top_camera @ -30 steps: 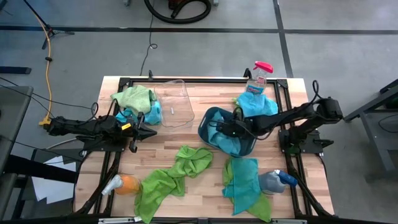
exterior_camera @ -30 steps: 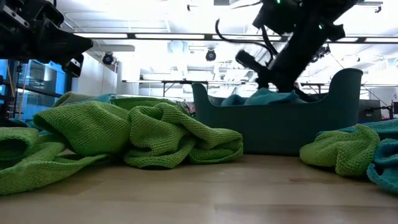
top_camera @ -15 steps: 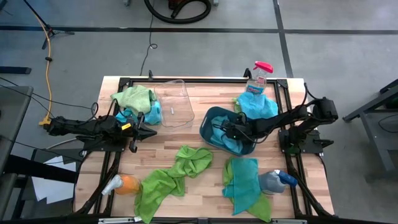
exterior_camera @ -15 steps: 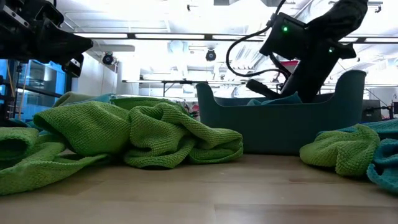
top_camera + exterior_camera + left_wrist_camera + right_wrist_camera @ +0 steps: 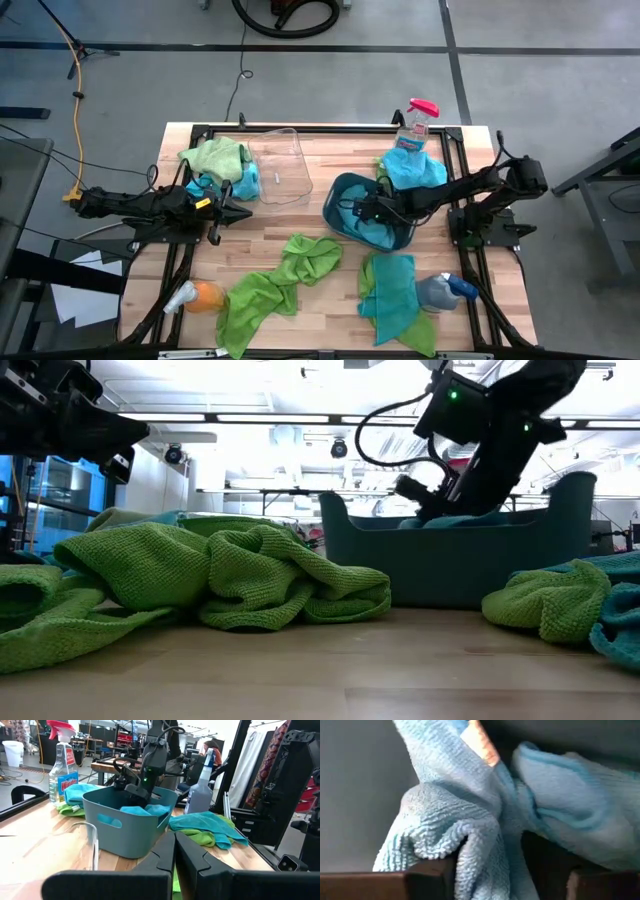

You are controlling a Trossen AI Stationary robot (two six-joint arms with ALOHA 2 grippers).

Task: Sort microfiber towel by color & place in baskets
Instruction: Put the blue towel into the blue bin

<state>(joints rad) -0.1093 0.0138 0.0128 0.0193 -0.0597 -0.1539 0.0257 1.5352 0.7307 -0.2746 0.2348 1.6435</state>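
My right claw (image 5: pixel 356 210) sits inside the teal basket (image 5: pixel 339 190), fingers parted around a blue towel (image 5: pixel 465 830), not clamped. My left claw (image 5: pixel 243 212) waits closed, empty, beside the clear basket (image 5: pixel 280 165).

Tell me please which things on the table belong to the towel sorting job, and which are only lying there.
Belong to the job:
teal basket
clear basket
blue towel in the teal basket
green towels
blue towel near the front edge
right gripper, inside the teal basket

Only lying there:
spray bottle with red trigger
orange spray bottle
grey spray bottle
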